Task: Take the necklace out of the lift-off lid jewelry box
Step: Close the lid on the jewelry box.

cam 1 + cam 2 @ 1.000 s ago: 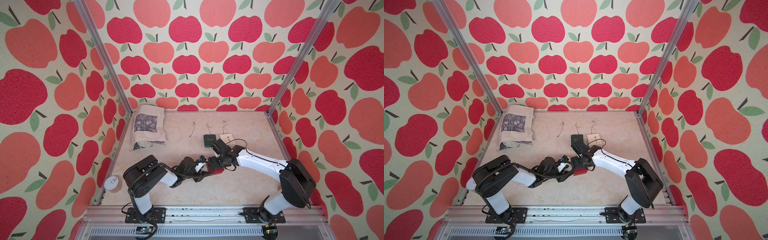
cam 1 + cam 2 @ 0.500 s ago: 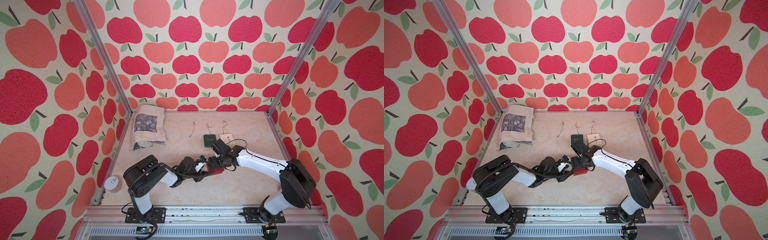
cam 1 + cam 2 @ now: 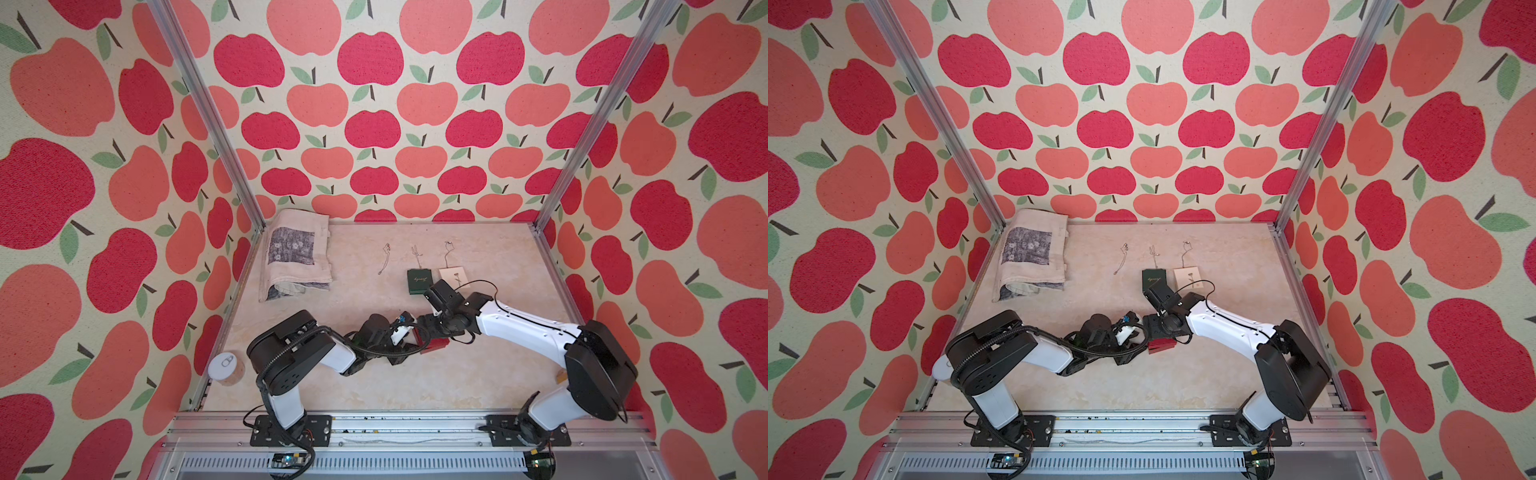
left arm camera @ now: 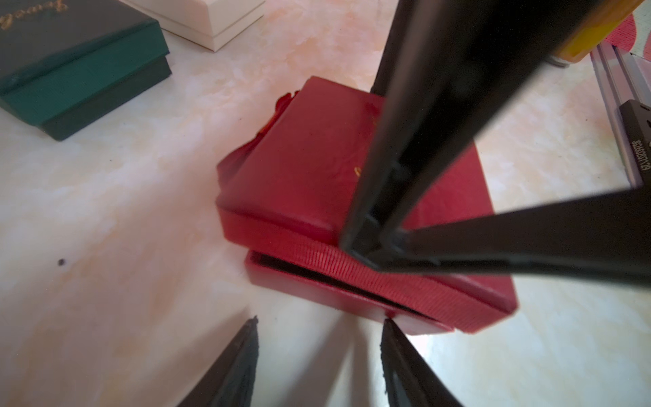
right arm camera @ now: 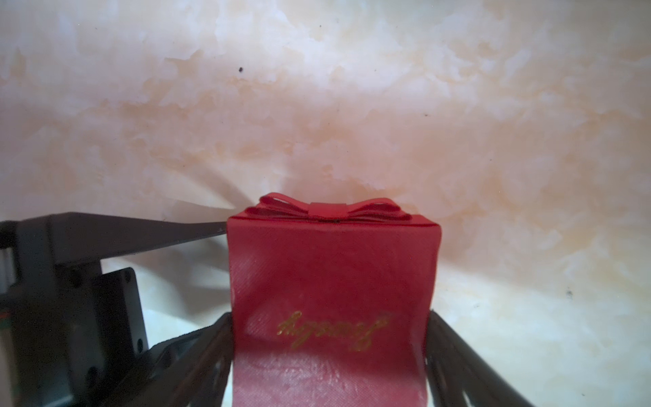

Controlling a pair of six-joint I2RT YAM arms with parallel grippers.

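The red lift-off lid jewelry box sits on the table between the two arms. My right gripper is over it, with a finger pressed on each side of the red lid. That lid stands slightly raised and tilted, and a dark gap shows above the base. My left gripper is open. One of its fingertips touches the base's lower edge; the other is over bare table. The necklace is hidden inside the box.
A closed green box and a white box lie just behind. Three thin chains lie farther back. A folded cloth is at the back left and a can at the front left.
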